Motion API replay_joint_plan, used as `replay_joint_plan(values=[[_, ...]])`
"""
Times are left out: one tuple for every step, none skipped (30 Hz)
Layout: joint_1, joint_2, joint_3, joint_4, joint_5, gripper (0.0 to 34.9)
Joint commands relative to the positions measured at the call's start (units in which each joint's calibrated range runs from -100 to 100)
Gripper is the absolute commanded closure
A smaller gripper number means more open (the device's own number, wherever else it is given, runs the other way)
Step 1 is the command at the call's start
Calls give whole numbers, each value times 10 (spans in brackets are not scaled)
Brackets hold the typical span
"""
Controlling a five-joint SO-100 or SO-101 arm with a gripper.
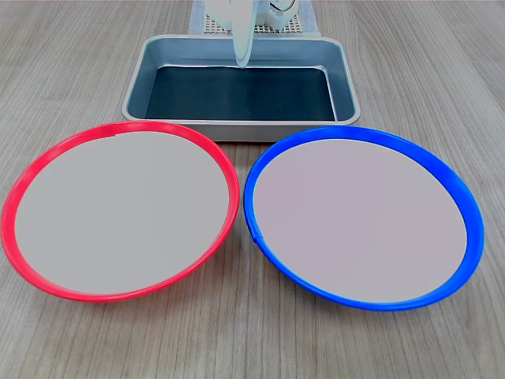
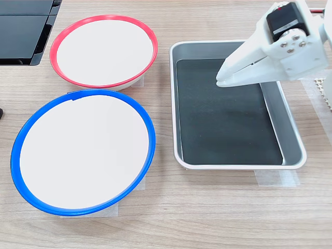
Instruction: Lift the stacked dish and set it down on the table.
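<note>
The red-rimmed dish (image 1: 118, 209) lies flat on the wood-grain table (image 1: 252, 339), on the first exterior view's left and at the upper left of the second exterior view (image 2: 104, 49). Its pale inside holds nothing. My white gripper (image 2: 219, 81) hangs above the grey tray, well apart from the dish. The fingers meet at the tip, shut with nothing between them. In the first exterior view only its tip (image 1: 242, 61) shows, at the top over the tray's far end.
A blue-rimmed dish (image 1: 363, 213) of the same size lies beside the red one, almost touching it. The grey metal tray (image 2: 233, 166) with a dark floor stands behind both dishes, held by tape strips (image 2: 275, 178). A black device (image 2: 21, 31) sits at the second exterior view's top left.
</note>
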Motion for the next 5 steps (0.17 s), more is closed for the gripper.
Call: replay_joint_plan(values=[[1, -3, 0, 2, 0, 346], [1, -3, 0, 2, 0, 346], [1, -3, 0, 2, 0, 346], [1, -3, 0, 2, 0, 346], [1, -3, 0, 2, 0, 346]])
